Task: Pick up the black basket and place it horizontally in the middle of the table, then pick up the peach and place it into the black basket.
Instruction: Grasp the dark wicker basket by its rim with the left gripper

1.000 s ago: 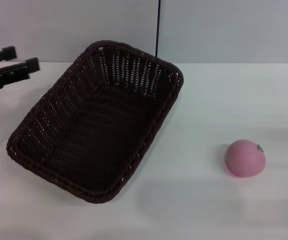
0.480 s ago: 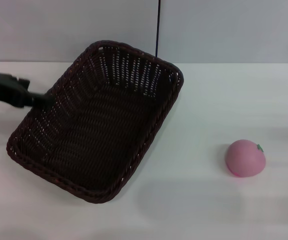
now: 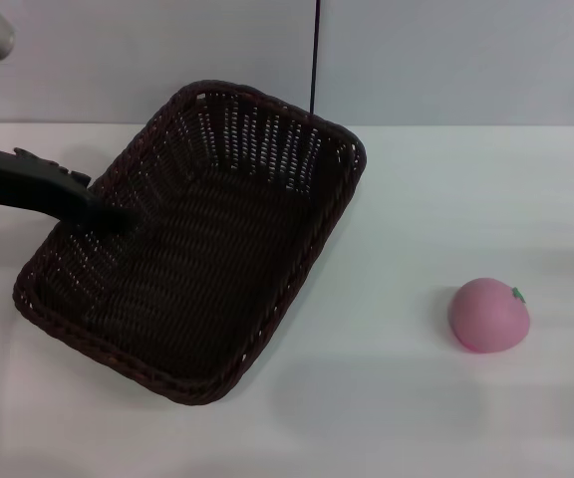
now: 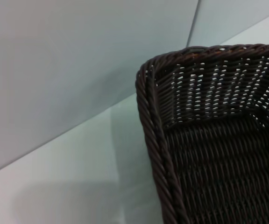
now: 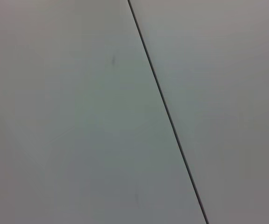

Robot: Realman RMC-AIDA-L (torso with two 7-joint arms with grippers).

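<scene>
The black basket (image 3: 207,249) lies at an angle on the left half of the white table (image 3: 446,199), one short end toward the back wall. My left gripper (image 3: 108,211) reaches in from the left and sits at the basket's left long rim, its dark tip over the inner wall. The left wrist view shows the basket's braided rim and a corner (image 4: 153,126) close up, but not my fingers. The pink peach (image 3: 489,315) rests on the table to the right, well apart from the basket. My right gripper is out of view.
A grey wall with a dark vertical seam (image 3: 314,60) stands behind the table. The right wrist view shows only that wall and its seam (image 5: 167,116). Bare tabletop lies between the basket and the peach.
My left gripper has moved from off the basket's left side in toward it, and now reaches over its left rim. The basket and peach have not moved.
</scene>
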